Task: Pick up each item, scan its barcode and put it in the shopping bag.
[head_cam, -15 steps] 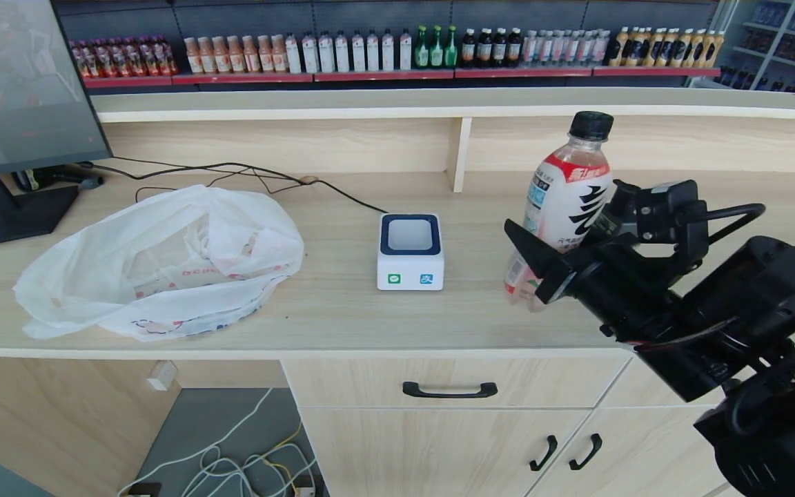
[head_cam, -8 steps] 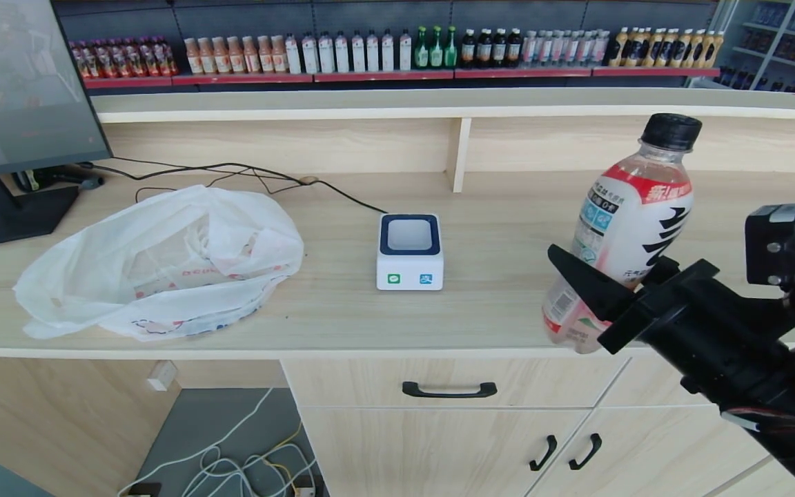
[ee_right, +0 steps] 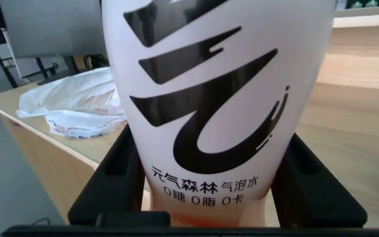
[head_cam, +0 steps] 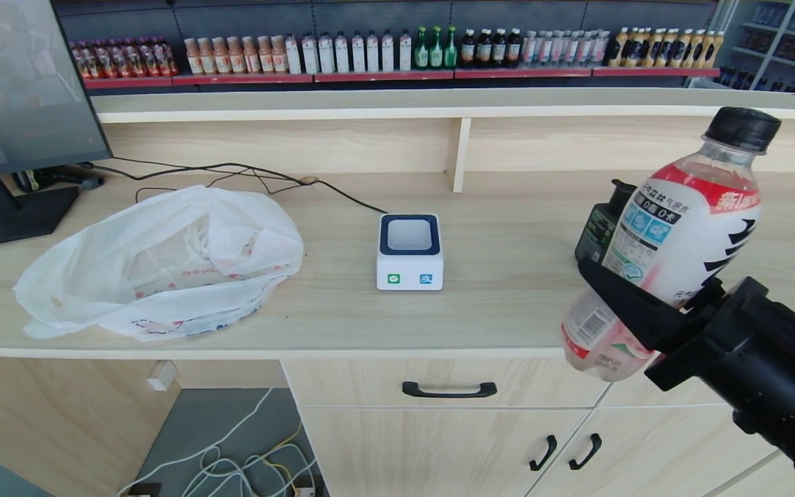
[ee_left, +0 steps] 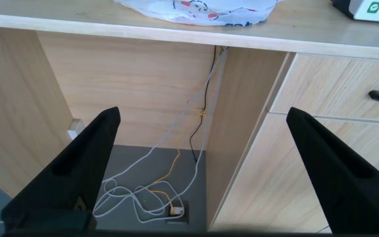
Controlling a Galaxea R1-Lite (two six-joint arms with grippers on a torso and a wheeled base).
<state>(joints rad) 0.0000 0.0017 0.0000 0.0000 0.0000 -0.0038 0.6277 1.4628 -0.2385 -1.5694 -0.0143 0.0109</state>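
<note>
Holding bottle (head_cam: 673,248): right gripper (head_cam: 646,314) pinches its low part. Bottle hangs in air, right of scanner (head_cam: 410,252), tipped a bit. It looks full, so fairly heavy. Plastic can squish, and smooth label may slip. Best hold is round middle, firm but not hard. Left gripper (ee_left: 202,164) is spread wide with nothing in it, lower than scanner. Shopping bag (head_cam: 163,262) lies left of scanner, soft and floppy. Small dark bottle (head_cam: 597,231) stands right of scanner. Counter (head_cam: 508,304) is flat wood. Drink shelves (head_cam: 397,52) stand far behind scanner.
</note>
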